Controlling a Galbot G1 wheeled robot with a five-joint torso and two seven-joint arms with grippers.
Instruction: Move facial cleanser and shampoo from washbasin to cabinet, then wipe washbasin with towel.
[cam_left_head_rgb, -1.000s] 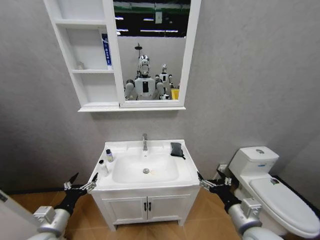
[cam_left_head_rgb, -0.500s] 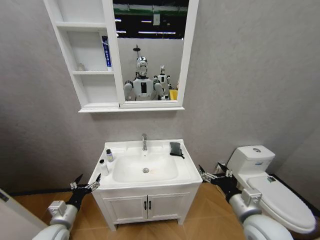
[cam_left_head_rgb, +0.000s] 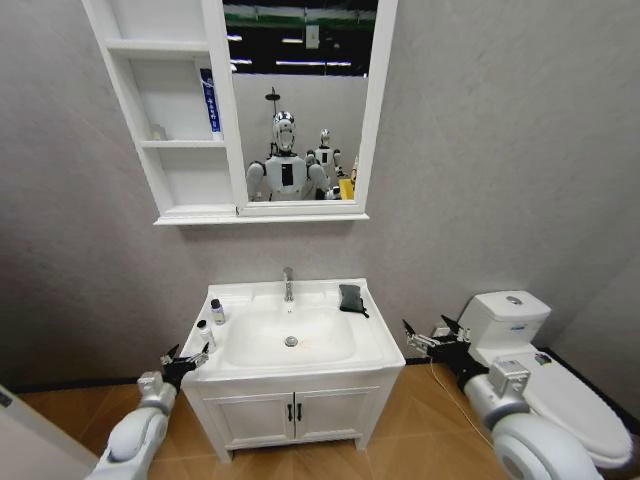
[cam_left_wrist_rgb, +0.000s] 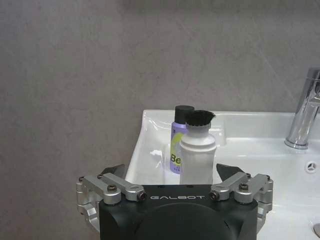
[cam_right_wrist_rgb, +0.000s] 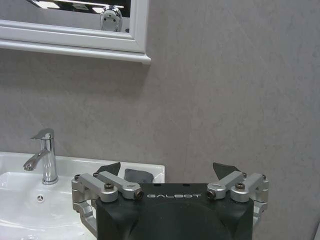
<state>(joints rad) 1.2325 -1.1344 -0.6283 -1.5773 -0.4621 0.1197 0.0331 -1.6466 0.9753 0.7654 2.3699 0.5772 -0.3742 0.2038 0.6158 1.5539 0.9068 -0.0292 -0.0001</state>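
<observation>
- Change vs a sec ago: left tool (cam_left_head_rgb: 186, 358) has moved in from out at the side to the washbasin's (cam_left_head_rgb: 375, 345) front-left corner, arm stretched fwd. Right tool (cam_left_head_rgb: 428, 340) has also shifted, a bit up and toward the toilet (cam_left_head_rgb: 545, 390); sits off the basin's right edge, near the tank.
- Left tool: fingers spread, nothing between them. In left wrist view the white bottle w/ black cap (cam_left_wrist_rgb: 198, 148) stands just ahead, roughly centred in the gap – my read: lining up for 1st pick; no contact yet.
- Right tool: fingers spread, holding nothing, apart from the basin.
- Meaning for task: nothing moved to the cabinet (cam_left_head_rgb: 178, 120) yet; both bottles on the basin's left ledge, towel (cam_left_head_rgb: 351, 298) untouched on back-right ledge.
- Counts:
  - bottles on basin: 2 – white one in front, purple one w/ black cap (cam_left_wrist_rgb: 178, 140) just behind, with a gap between them; can't tell which is cleanser vs shampoo.
  - towel: 1, dark, folded.
  - tap (cam_left_head_rgb: 288, 283): 1, chrome.
  - cabinet: 1 blue upright item (cam_left_head_rgb: 209, 100) on a shelf, 1 small thing (cam_left_head_rgb: 159, 132) beside, too small to ID.
</observation>
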